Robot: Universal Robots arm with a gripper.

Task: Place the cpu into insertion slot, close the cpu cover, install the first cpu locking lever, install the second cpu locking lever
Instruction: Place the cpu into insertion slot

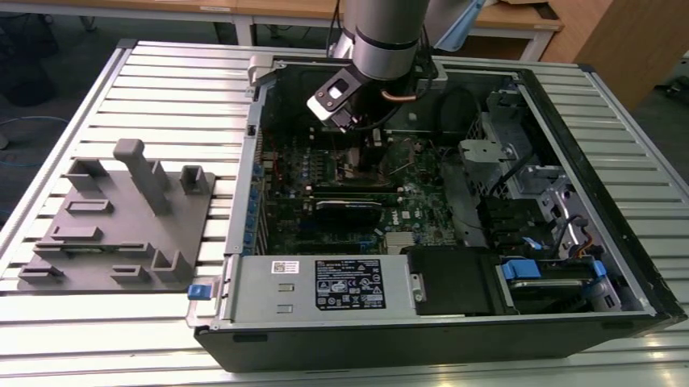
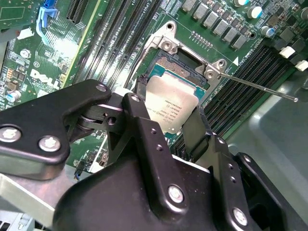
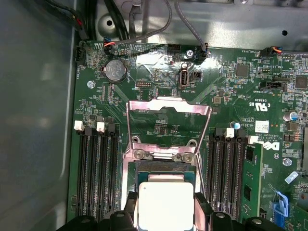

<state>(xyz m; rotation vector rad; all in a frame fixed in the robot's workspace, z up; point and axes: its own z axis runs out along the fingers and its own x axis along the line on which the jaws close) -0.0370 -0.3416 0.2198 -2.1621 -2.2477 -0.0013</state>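
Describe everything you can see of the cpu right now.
The cpu is a small flat square chip with a dull silver-grey metal top carrying faint print and a thin greenish border. In both wrist views it lies roughly level between the black jaws of the gripper, which press on two opposite edges. It sits directly over the insertion slot on the green motherboard, covering most of it. I cannot tell whether it is fully seated.

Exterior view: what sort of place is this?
Probably a robotics lab or workshop: an open computer case lies on a slatted metal table, a robot arm reaches into it, and desks stand behind.
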